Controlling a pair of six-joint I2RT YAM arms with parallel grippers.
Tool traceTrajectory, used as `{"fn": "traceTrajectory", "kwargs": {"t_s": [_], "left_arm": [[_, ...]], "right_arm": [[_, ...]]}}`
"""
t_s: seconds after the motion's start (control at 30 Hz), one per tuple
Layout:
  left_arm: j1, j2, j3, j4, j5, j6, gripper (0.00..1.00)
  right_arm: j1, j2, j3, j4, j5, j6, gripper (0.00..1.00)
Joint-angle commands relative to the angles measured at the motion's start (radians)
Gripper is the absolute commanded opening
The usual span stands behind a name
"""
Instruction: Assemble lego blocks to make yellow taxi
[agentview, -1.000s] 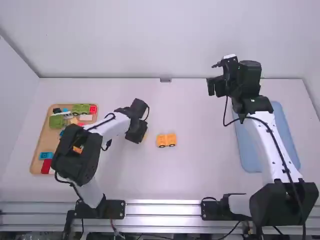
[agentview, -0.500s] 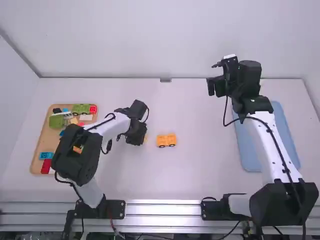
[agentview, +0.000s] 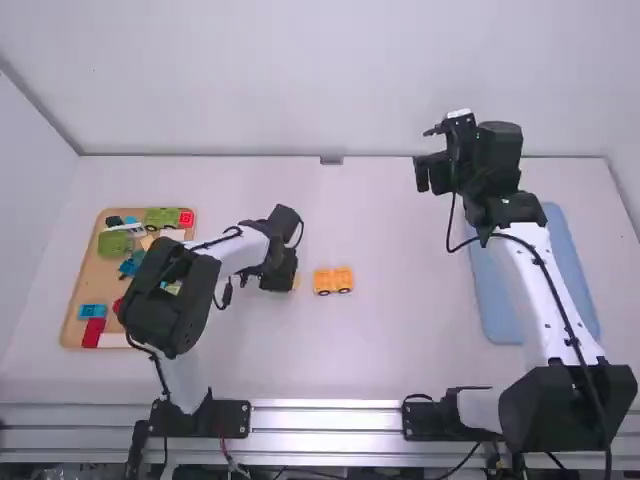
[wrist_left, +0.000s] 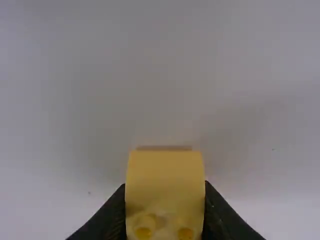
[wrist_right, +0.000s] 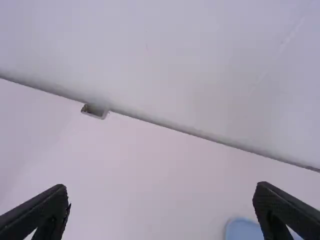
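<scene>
- High view: the wheeled yellow toy-brick piece (agentview: 333, 282) is seen on the white table (agentview: 400, 340), between the two arms. Just beside it, the left gripper (agentview: 279, 278) is held low, with a sliver of yellow at its tip. If the piece is to be built upon, it could be nudged or rolled away on its wheels by a sideways brush.
- High view: the left forearm is stretched past the tan tray (agentview: 72, 330) of loose coloured bricks (agentview: 92, 333); bricks could be knocked by the elbow if it were swung low.
- Left wrist view: a yellow block (wrist_left: 165, 175) is pinched between the left gripper's fingers, its studs turned toward the bottom edge. If it is gripped slightly askew, the studs could be missed and the block twisted or dropped when pressed.
- Right wrist view: the right gripper (wrist_right: 161, 205) is spread, with nothing between its fingers; near one finger, the blue tray (wrist_right: 242, 230) could be bumped by a careless descent.
</scene>
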Motion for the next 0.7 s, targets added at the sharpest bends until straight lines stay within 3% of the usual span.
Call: {"fn": "traceTrajectory", "kwargs": {"t_s": [0.0, 0.03, 0.07, 0.1, 0.13, 0.17, 0.2, 0.43, 0.67], "left_arm": [[-0.007, 0.003, -0.004, -0.007, 0.016, -0.014, 0.29], [-0.006, 0.003, -0.004, -0.007, 0.017, -0.014, 0.43], [-0.006, 0.003, -0.004, -0.007, 0.018, -0.014, 0.45], [-0.003, 0.003, -0.004, -0.006, 0.02, -0.014, 0.53], [0.002, 0.003, -0.004, -0.007, 0.027, -0.014, 0.78], [0.002, 0.003, -0.004, -0.007, 0.026, -0.014, 0.84], [0.0, 0.003, -0.004, -0.008, 0.023, -0.019, 0.99], [0.023, 0.0, 0.035, -0.02, 0.066, 0.076, 0.98], [0.068, -0.028, 0.29, -0.394, 0.08, 0.247, 0.99]], "right_arm": [[0.0, 0.005, 0.031, -0.005, -0.003, 0.004, 0.98], [0.0, 0.005, 0.031, -0.008, -0.003, 0.004, 0.98], [0.0, 0.005, 0.031, -0.008, -0.003, 0.004, 0.98], [0.0, 0.005, 0.031, -0.008, -0.003, 0.004, 0.98], [0.0, 0.005, 0.031, -0.008, -0.002, 0.004, 0.98], [0.0, 0.005, 0.031, -0.008, -0.003, 0.004, 0.98], [0.0, 0.005, 0.031, -0.007, -0.003, 0.003, 0.98], [0.0, 0.005, 0.031, -0.005, -0.003, 0.003, 0.98], [0.0, 0.005, 0.031, -0.007, -0.002, 0.004, 0.98]]}}
